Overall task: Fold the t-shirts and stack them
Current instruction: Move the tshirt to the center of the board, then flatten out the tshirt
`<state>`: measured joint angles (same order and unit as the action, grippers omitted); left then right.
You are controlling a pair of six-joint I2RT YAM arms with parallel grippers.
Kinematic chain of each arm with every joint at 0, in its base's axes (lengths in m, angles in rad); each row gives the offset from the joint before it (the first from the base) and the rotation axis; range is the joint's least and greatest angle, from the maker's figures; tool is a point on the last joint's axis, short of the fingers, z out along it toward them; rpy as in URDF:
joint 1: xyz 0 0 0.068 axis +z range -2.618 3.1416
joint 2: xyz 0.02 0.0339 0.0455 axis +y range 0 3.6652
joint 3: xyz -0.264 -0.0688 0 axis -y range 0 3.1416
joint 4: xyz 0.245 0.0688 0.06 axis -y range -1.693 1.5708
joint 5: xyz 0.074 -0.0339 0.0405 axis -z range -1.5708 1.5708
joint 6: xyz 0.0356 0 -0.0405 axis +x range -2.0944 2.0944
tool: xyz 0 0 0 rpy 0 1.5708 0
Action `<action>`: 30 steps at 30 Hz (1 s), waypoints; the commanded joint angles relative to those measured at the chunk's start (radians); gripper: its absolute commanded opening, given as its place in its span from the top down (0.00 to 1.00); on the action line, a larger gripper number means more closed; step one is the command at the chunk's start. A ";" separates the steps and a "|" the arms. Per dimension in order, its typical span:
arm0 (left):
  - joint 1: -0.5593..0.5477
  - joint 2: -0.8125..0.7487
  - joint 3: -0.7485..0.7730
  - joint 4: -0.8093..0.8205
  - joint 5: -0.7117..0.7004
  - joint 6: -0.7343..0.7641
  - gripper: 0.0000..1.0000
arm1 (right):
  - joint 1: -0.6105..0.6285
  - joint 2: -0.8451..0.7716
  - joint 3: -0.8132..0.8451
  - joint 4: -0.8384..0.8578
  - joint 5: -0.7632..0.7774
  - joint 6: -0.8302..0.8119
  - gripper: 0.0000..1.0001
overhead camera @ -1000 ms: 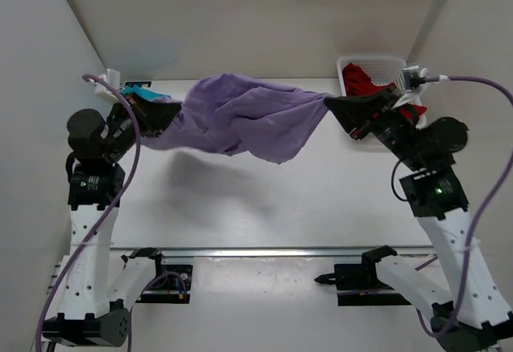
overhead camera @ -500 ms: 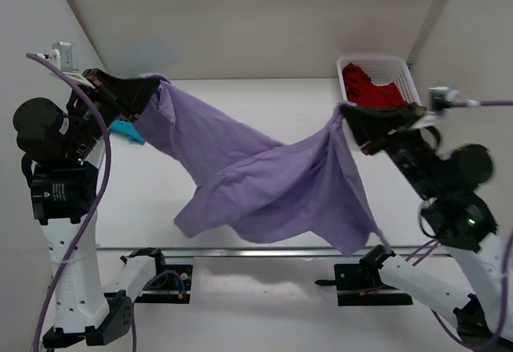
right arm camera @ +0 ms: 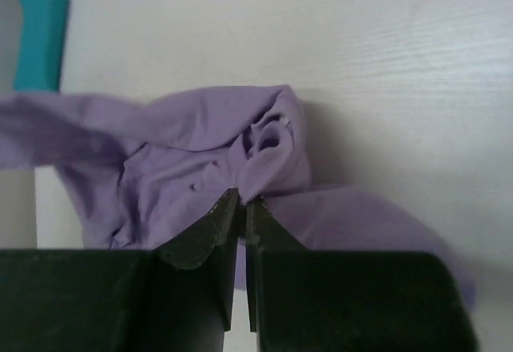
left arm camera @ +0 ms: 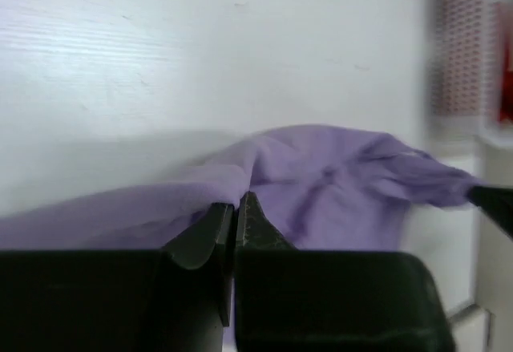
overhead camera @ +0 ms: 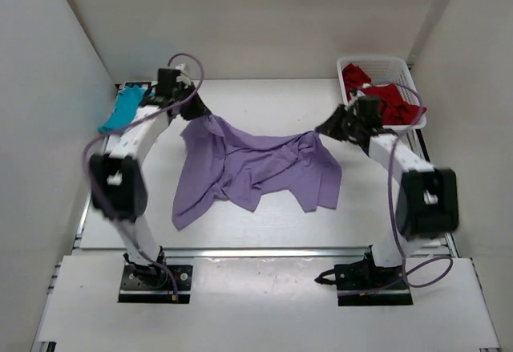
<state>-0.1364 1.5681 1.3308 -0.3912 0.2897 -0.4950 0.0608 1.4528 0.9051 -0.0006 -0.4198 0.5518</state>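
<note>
The left gripper (left arm camera: 238, 200) has its two fingers pressed together on a fold of the lavender t-shirt (overhead camera: 256, 167), and the cloth comes out directly at the tips. This grip is at the far left corner of the shirt. The right gripper (right arm camera: 239, 198) is closed in the same way on a small bunched piece of the same shirt, at its far right corner.

Between the two grippers the far edge of the shirt sags a little. The rest lies on the white table (overhead camera: 264, 103), spread but full of wrinkles, with one long flap that reaches toward the base of the left arm.

The teal-blue t-shirt (overhead camera: 123, 110) lies at the far left edge of the table — beside the left arm, and not touching the lavender one. The red t-shirt (overhead camera: 393, 99) is crumpled inside the white mesh basket (overhead camera: 377, 59), which stands in the far right corner just behind the right gripper.
</note>
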 commanded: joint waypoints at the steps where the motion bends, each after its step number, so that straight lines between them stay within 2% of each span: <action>1: -0.014 0.339 0.440 -0.126 -0.168 0.078 0.94 | 0.016 0.282 0.377 -0.037 0.012 -0.048 1.00; 2: -0.011 0.477 0.676 -0.185 -0.172 0.091 0.92 | 0.010 0.396 0.554 -0.102 0.013 -0.074 1.00; 3: -0.002 0.589 0.797 -0.310 -0.173 0.092 0.85 | 0.013 0.438 0.633 -0.225 0.030 -0.096 0.96; 4: 0.004 0.630 1.000 -0.410 -0.158 0.101 0.76 | 0.008 0.484 0.752 -0.310 0.033 -0.121 0.94; 5: 0.004 0.677 1.107 -0.455 -0.155 0.105 0.71 | 0.022 0.486 0.794 -0.334 0.085 -0.147 0.86; 6: 0.003 0.661 1.069 -0.451 -0.162 0.108 0.61 | 0.020 0.442 0.773 -0.302 0.134 -0.138 0.73; 7: 0.003 0.588 1.000 -0.386 -0.147 0.111 0.48 | 0.036 0.410 0.706 -0.245 0.172 -0.139 0.61; 8: -0.005 0.490 0.838 -0.288 -0.130 0.111 0.37 | 0.040 0.344 0.625 -0.183 0.171 -0.130 0.54; 9: -0.003 0.433 0.644 -0.181 -0.129 0.098 0.33 | 0.048 0.287 0.542 -0.155 0.174 -0.113 0.47; 10: -0.005 0.312 0.537 -0.129 -0.126 0.084 0.27 | 0.057 0.256 0.499 -0.118 0.174 -0.105 0.46; 11: 0.006 0.200 0.340 -0.013 -0.104 0.057 0.24 | 0.065 0.204 0.423 -0.075 0.180 -0.093 0.46; 12: 0.008 0.146 0.156 0.080 -0.074 0.021 0.24 | 0.079 0.145 0.344 -0.055 0.185 -0.083 0.46; 13: 0.032 0.047 -0.004 0.121 -0.061 0.001 0.28 | 0.089 0.088 0.304 -0.030 0.203 -0.073 0.46; 14: 0.058 -0.048 -0.080 0.191 -0.037 -0.034 0.35 | 0.103 0.058 0.226 -0.007 0.213 -0.055 0.47; 15: 0.064 -0.095 -0.226 0.246 -0.020 -0.066 0.43 | 0.112 0.005 0.133 0.028 0.214 -0.035 0.46; 16: 0.089 -0.184 -0.355 0.267 -0.029 -0.103 0.45 | 0.120 -0.055 0.062 0.075 0.204 -0.021 0.48; 17: 0.110 -0.266 -0.417 0.311 -0.026 -0.120 0.49 | 0.140 -0.078 0.031 0.106 0.208 -0.010 0.50; 20: 0.132 -0.414 -0.696 0.356 -0.001 -0.165 0.52 | 0.178 -0.182 -0.113 0.139 0.214 0.010 0.56; 24: 0.133 -0.542 -0.891 0.350 -0.061 -0.194 0.50 | 0.229 -0.288 -0.240 0.125 0.221 -0.013 0.61; 25: 0.185 -0.609 -0.944 0.347 -0.055 -0.206 0.50 | 0.240 -0.322 -0.297 0.132 0.213 -0.007 0.62; 30: 0.283 -0.790 -1.073 0.244 -0.079 -0.223 0.47 | 0.312 -0.462 -0.405 0.106 0.259 -0.012 0.62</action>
<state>0.1051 0.8852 0.2790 -0.1345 0.2367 -0.6926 0.3439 1.0508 0.5205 0.0544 -0.2016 0.5388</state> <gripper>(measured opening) 0.530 0.382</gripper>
